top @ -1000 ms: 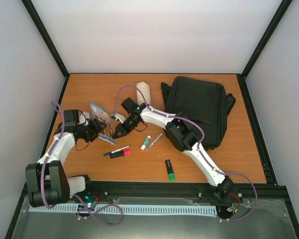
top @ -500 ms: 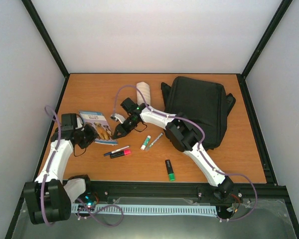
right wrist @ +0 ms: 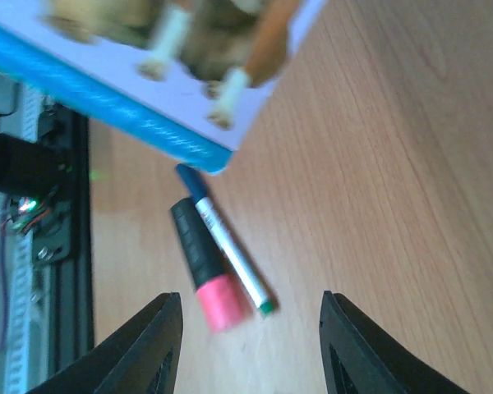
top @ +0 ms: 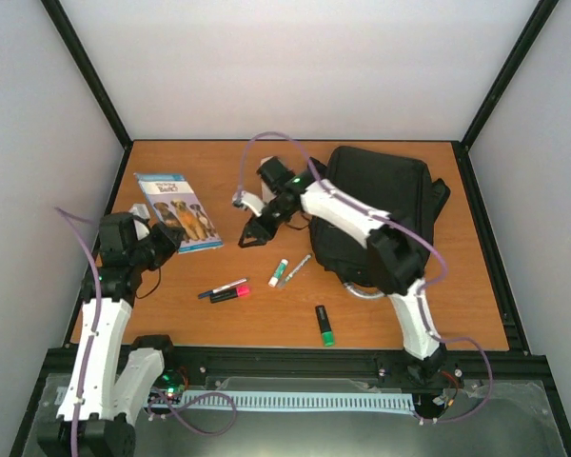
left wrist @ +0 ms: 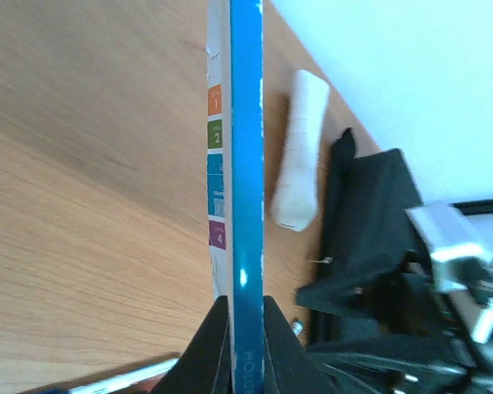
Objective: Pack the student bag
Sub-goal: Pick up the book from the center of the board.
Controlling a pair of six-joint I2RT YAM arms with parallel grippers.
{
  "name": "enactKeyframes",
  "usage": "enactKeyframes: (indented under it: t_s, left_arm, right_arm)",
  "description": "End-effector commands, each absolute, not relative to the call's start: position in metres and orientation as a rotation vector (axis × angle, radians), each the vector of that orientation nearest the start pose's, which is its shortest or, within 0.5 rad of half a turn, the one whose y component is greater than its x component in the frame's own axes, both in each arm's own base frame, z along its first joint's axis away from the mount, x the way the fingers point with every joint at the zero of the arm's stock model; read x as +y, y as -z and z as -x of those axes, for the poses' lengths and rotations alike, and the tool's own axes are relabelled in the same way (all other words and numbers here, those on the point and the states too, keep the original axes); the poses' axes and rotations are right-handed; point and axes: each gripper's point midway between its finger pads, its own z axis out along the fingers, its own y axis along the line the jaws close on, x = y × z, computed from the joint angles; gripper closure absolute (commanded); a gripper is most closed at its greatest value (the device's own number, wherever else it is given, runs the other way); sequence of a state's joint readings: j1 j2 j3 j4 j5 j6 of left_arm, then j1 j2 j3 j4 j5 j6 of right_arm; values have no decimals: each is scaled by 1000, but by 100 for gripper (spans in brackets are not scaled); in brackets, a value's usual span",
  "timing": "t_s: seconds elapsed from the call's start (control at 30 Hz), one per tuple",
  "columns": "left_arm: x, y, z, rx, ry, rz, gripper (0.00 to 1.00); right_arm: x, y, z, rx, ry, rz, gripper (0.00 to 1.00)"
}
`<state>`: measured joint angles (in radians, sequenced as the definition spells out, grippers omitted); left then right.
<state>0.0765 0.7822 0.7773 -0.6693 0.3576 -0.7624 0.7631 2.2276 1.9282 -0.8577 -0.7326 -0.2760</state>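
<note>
Student bag [top: 400,186] partly behind right arm [top: 357,215]; book [right wrist: 123,70] blurred (cropped too).

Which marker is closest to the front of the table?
The black marker with the green end, lying alone. The pink-ended marker lies further back, beside a thin pen.

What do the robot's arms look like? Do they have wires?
The left arm and right arm have smooth white shells with chunky black joints. Thin purple cables loop along them. A tiny green light glows near the right wrist. The fingers are black and flat.
</note>
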Motion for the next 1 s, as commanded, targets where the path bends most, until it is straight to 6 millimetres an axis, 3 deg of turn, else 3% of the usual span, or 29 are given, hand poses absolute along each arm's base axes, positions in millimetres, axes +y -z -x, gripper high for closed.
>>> enactKeyframes:
  t_s: [0.0, 0.1, 0.27, 0.37, 0.47, 0.53, 0.63, 0.83, 0.97]
  left_arm:
    - [-65, -250, -272, 2032, 948, 633, 99]
    - [-90, -264, -282, 2046, 1008, 523, 99]
    - [-182, -308, -295, 2080, 1085, 106, 99]
    - [-229, -344, -281, 2049, 1189, -87, 99]
    - [-256, -364, -255, 2026, 1279, -211, 99]
    - [-264, -360, -241, 2054, 1323, -257, 99]
    - [-261, -341, -227, 2111, 1277, -263, 99]
    - [-254, -292, -200, 2243, 1267, -309, 99]
    - [-262, -292, -178, 2197, 1399, -423, 99]
  right_arm:
    - [389, -183, -282, 2076, -1092, 1594, 51]
    - [338, -193, -286, 2127, -1006, 1559, 51]
    - [227, -202, -309, 2250, -765, 1314, 50]
    - [167, -207, -307, 2282, -577, 1207, 46]
    - [117, -204, -295, 2288, -374, 1170, 41]
    - [99, -193, -281, 2298, -322, 1189, 37]
    - [84, -175, -263, 2317, -271, 1231, 34]
    - [81, -161, -245, 2329, -267, 1273, 31]
    - [79, -164, -248, 2298, -232, 1317, 29]
